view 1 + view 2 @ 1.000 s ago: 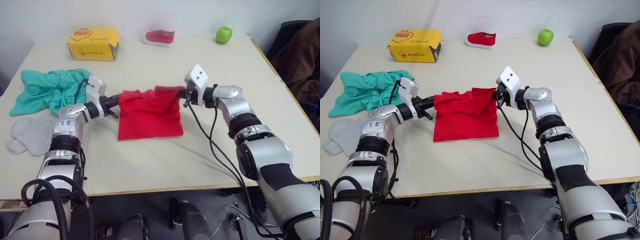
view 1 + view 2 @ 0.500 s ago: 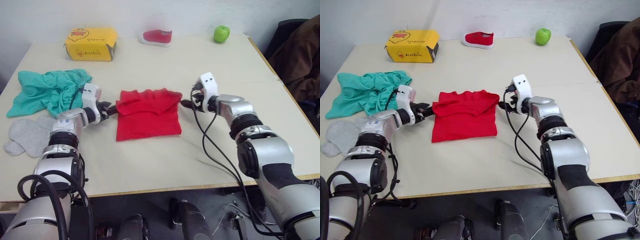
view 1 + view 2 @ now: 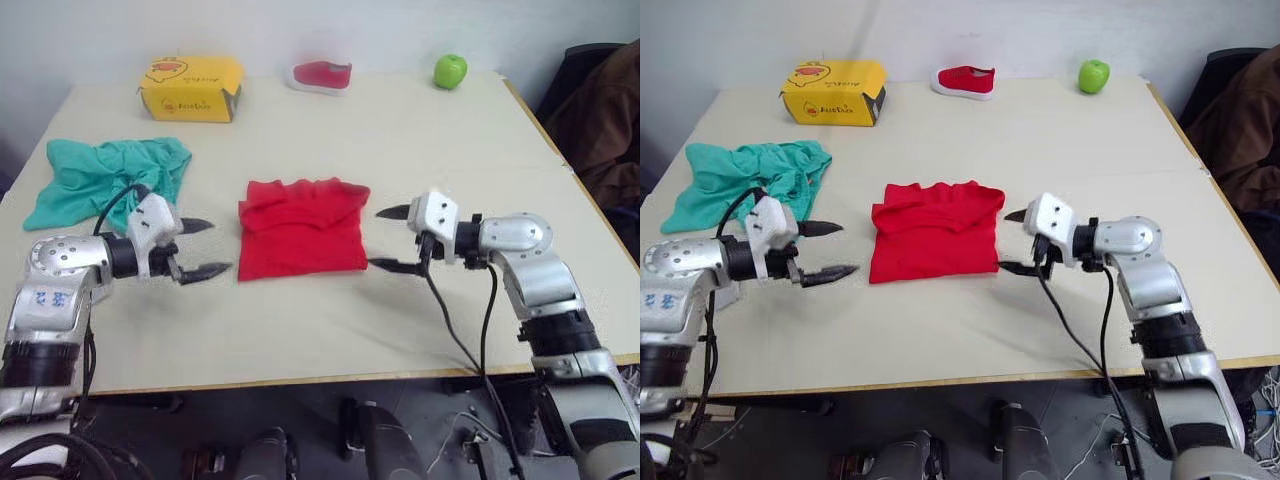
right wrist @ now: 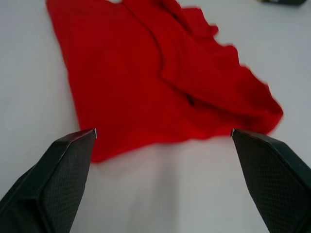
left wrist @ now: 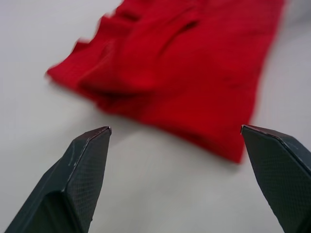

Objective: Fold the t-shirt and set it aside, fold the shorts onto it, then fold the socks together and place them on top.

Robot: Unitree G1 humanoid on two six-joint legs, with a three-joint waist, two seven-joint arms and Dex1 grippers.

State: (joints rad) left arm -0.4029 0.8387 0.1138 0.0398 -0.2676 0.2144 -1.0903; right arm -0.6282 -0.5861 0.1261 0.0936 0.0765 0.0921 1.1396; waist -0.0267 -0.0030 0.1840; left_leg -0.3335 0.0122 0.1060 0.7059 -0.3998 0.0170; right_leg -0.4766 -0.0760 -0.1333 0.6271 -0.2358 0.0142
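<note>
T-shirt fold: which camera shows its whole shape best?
The right eye view: the t-shirt lies whole on the table, folded roughly square, between the open left hand and right hand. The left eye view shows much the same. Each wrist view shows one side of it up close, beyond that hand's fingertips.

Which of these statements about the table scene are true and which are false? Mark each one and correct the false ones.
1. The t-shirt lies folded on the table between the two grippers. True.
2. The left gripper is shut on the t-shirt. False: it is open and apart from the cloth.
3. The right gripper is open beside the t-shirt. True.
4. The shorts lie folded on the t-shirt. False: they lie crumpled on the robot's left, apart from it.
5. The green apple sits on the yellow box. False: it stands on the table, far from it.
</note>
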